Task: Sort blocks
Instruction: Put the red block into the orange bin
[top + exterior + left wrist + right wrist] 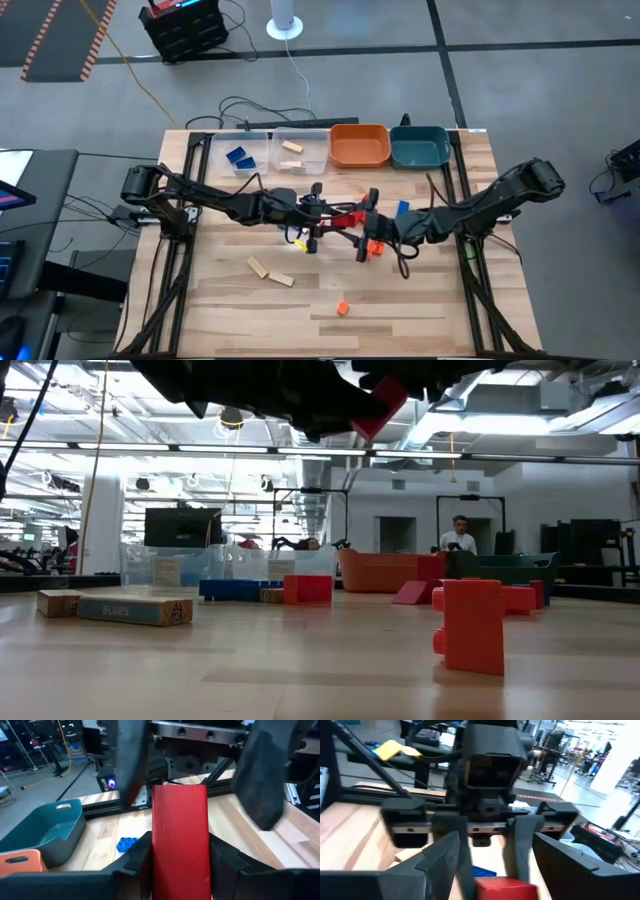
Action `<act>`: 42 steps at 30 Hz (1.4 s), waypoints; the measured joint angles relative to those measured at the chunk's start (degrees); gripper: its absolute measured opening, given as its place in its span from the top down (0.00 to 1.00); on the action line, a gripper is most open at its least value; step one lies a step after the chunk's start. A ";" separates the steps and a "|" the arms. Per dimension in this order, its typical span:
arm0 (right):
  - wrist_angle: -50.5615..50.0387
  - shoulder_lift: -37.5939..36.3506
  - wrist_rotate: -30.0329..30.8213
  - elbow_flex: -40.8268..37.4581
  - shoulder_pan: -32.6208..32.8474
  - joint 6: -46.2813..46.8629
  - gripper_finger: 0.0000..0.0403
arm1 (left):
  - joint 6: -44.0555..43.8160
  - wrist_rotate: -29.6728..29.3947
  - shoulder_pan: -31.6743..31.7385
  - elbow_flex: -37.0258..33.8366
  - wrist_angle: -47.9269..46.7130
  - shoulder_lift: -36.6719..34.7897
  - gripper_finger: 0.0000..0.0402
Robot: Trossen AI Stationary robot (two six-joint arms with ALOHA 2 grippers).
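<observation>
A red block [346,218] is held in the air between my two grippers above the table's middle; it also shows in the low view [378,406]. My left gripper [333,216] comes from the table's left and is shut on it. My right gripper [364,221] faces it from the right and is open; its fingers [264,775] stand on either side of the block's far end. Loose blocks lie on the table: an orange one [375,248], a blue one [403,208], a small orange one [342,308] and tan ones [270,270]. My left gripper pinches the red block's two long sides [156,845] between its two fingers, at the end nearer its wrist. The fingers come level from the table's left and lie along the block. The block sticks out toward my right gripper, lifted clear of the table.
Along the far edge stand a clear bin with blue blocks [240,152], a clear bin with two tan blocks [300,150], an orange bin [360,146] and a teal bin [420,147]. Bare wood lies along the near edge. A person shows in the room behind [460,535].
</observation>
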 joint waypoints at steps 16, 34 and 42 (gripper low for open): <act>-2.07 -0.02 -0.07 0.02 -0.53 1.02 0.32 | -0.14 1.48 0.04 0.00 2.86 0.02 0.69; -4.97 -0.21 0.23 0.09 -1.49 0.87 0.62 | -1.40 -0.54 0.00 0.00 1.31 0.09 0.57; -11.63 -2.51 0.81 -0.02 -3.83 4.17 0.62 | -2.97 -6.64 0.79 0.09 -18.99 -2.40 0.52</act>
